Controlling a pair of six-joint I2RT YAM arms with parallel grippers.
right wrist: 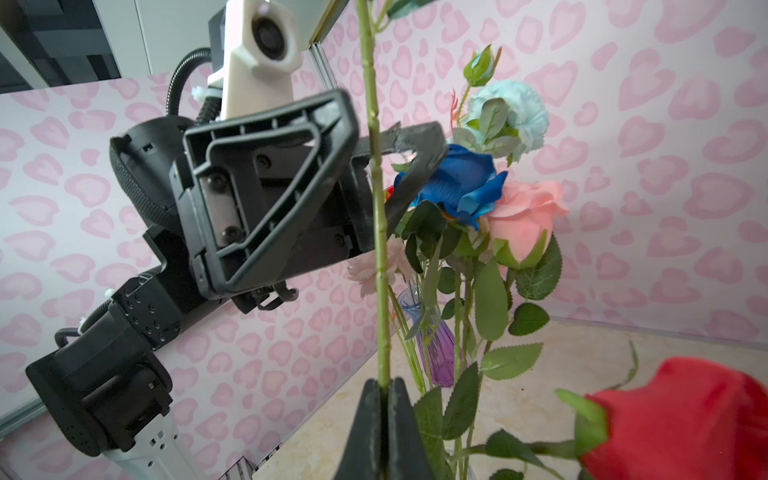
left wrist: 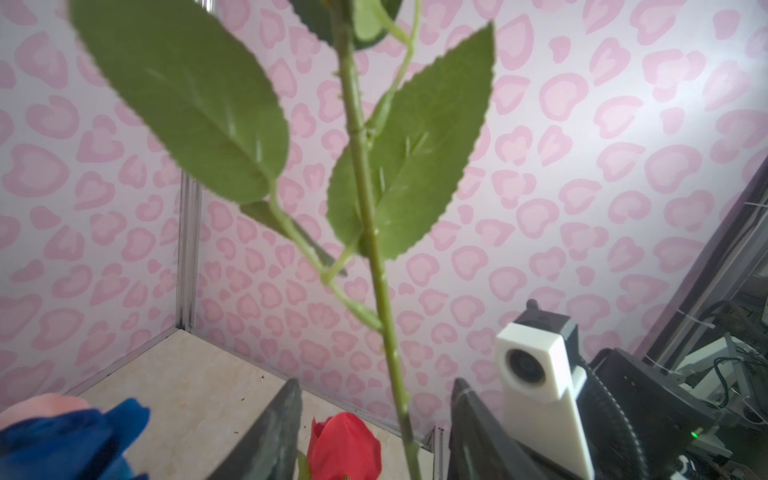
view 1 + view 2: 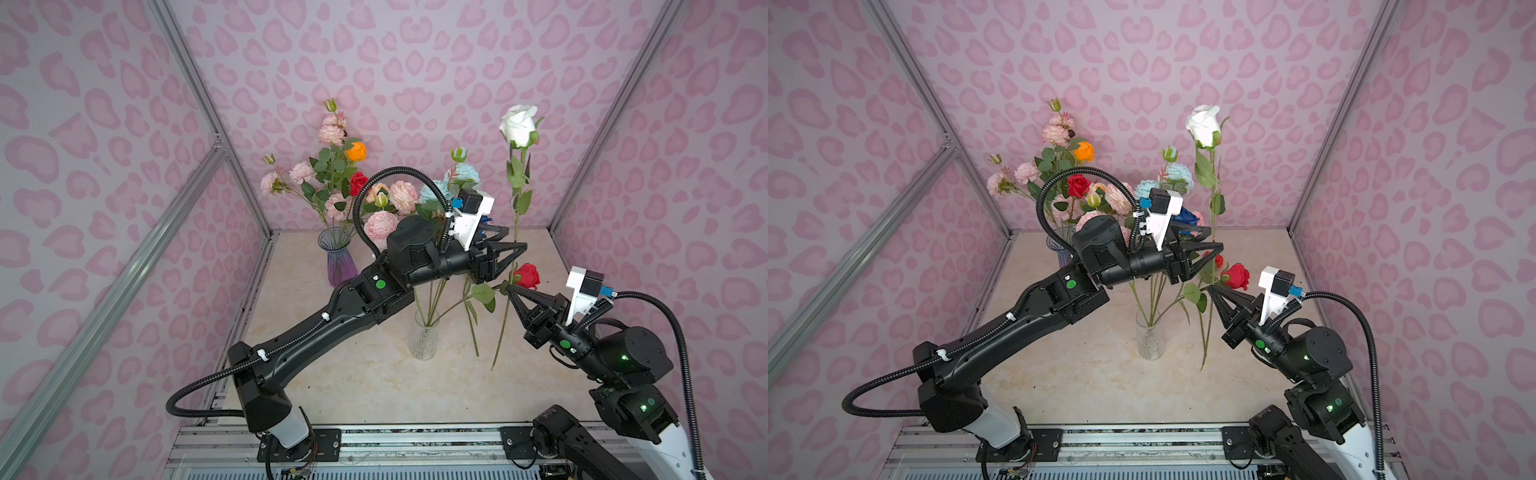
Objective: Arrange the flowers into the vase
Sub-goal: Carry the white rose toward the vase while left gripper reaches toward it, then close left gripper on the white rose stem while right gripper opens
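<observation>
- In both top views, right gripper [image 3: 510,289] clamps the white rose [image 3: 518,124] by its stem [image 3: 500,332], axis 12–6; clear vase [image 3: 424,340] at its 8 o'clock.
- Left wrist: we see left gripper [image 2: 376,384] part-open, straddling stem, no contact.
- Right wrist: stem pinched at 6 o'clock.

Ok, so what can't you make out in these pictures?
- White rose: bloom cut off by the left wrist view's edge.
- Purple vase: mostly hidden behind the left arm in a top view.
- Blue rose: blurred and cropped in the left wrist view.
- Clear vase: left arm covers its stems' blooms in both top views.
</observation>
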